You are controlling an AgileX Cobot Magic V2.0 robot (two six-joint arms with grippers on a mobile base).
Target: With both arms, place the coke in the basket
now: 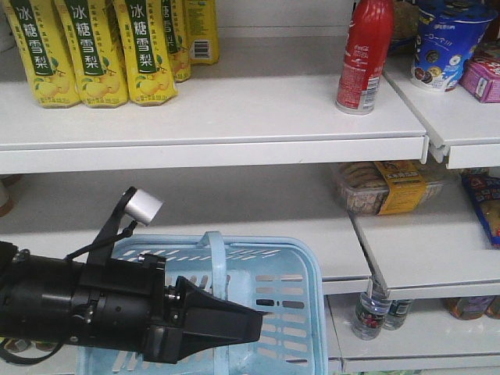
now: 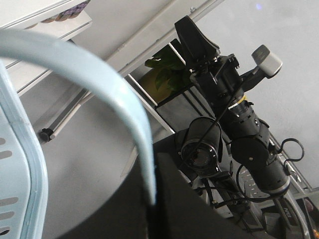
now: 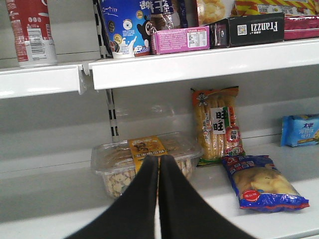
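The coke (image 1: 365,55), a red bottle with white script, stands upright on the top shelf; its lower part shows at the upper left of the right wrist view (image 3: 30,30). The light-blue basket (image 1: 297,273) hangs low in front of the shelves. My left gripper (image 2: 152,199) is shut on the basket's hoop handle (image 2: 99,74) and is visible in the front view. My right gripper (image 1: 254,324) is shut and empty to the right of the basket, far below the coke. It (image 3: 158,162) points at a clear biscuit box.
Yellow pear-drink bottles (image 1: 94,51) fill the top shelf's left. A blue cup (image 1: 441,43) and pink box (image 1: 483,76) stand right of the coke. The biscuit box (image 1: 383,187) and snack bags (image 3: 264,184) lie on the middle shelf, small bottles (image 1: 369,308) below.
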